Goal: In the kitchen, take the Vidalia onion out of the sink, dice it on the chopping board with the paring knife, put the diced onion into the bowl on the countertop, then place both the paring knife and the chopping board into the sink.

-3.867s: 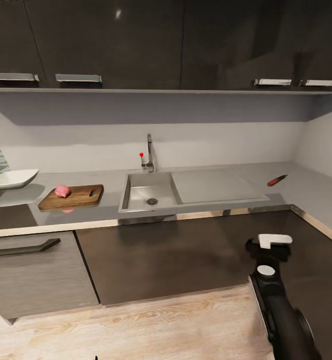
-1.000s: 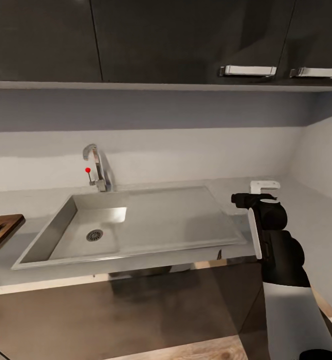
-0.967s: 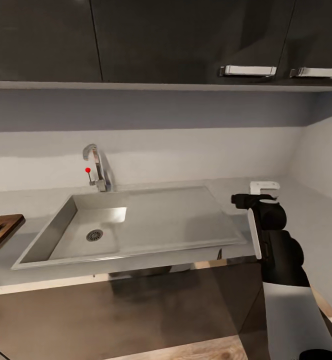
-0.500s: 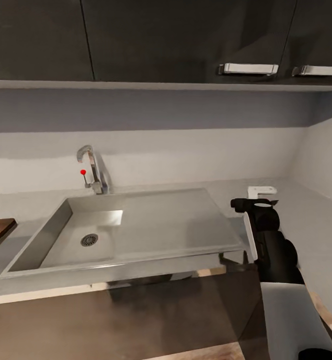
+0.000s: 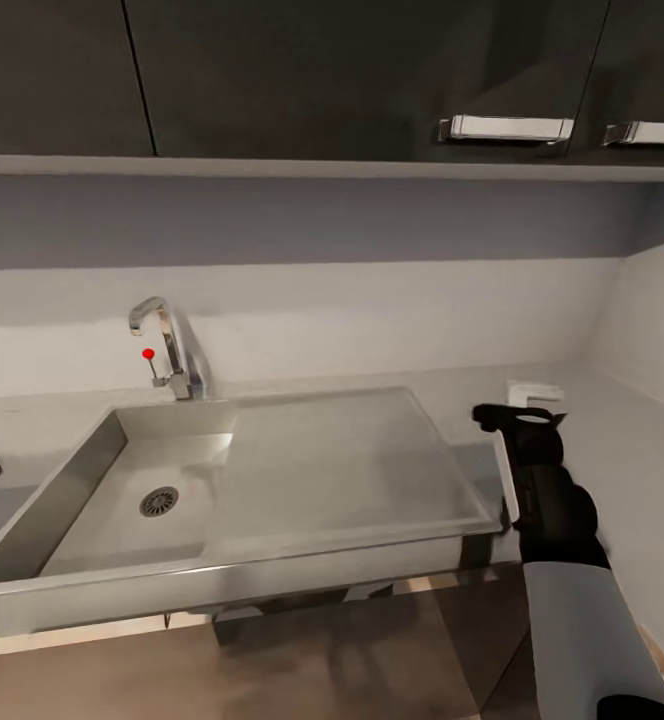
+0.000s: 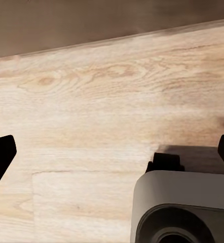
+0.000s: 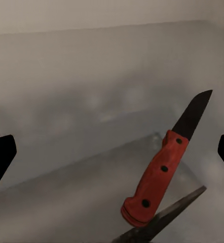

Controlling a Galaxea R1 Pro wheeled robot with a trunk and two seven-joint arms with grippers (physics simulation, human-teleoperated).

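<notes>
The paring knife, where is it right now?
The paring knife lies on the grey countertop in the right wrist view, ahead of the open right gripper, untouched.

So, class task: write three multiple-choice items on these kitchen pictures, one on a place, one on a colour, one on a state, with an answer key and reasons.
1. In the head view, where does the faucet stand?
A. behind the basin of the sink
B. on the drainboard's right end
C. on the floor

2. What colour is the handle of the paring knife?
A. blue
B. red
C. white

3. How are the fingers of the right gripper?
A. shut on the knife
B. shut on nothing
C. spread apart, holding nothing

Key: 1 A, it rises at the basin's back edge. 2 B, the right wrist view shows a red handle. 3 C, the fingertips sit at opposite edges, and the knife lies free between them.
</notes>
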